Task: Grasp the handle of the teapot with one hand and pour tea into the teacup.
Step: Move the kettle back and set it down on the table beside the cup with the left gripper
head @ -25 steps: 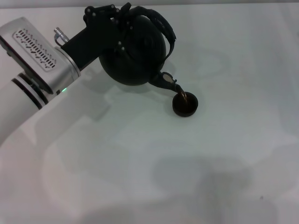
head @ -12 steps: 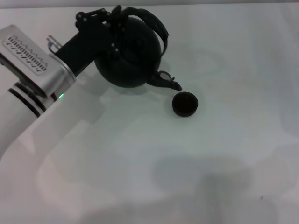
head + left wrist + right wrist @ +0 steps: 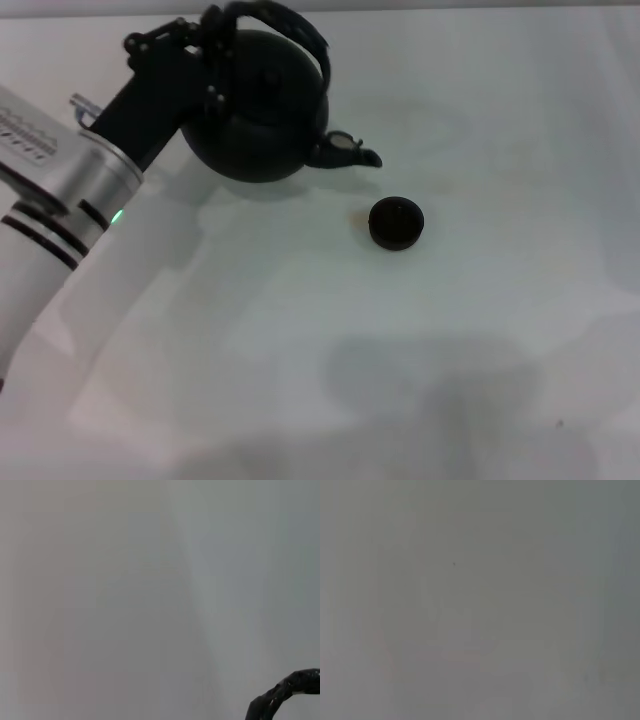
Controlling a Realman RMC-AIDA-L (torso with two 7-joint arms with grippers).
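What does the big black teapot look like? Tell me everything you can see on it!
The teapot is big, round and matte black, like a kettle. It has a small knob on its lid, a short spout aimed toward the little dark teacup without reaching over it, and an arched hoop handle on top. The left gripper grips that handle over the back left part of the white table. Nothing is pouring out.

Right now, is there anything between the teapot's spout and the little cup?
No. In the head view, only bare white table lies between the teapot spout and the teacup.
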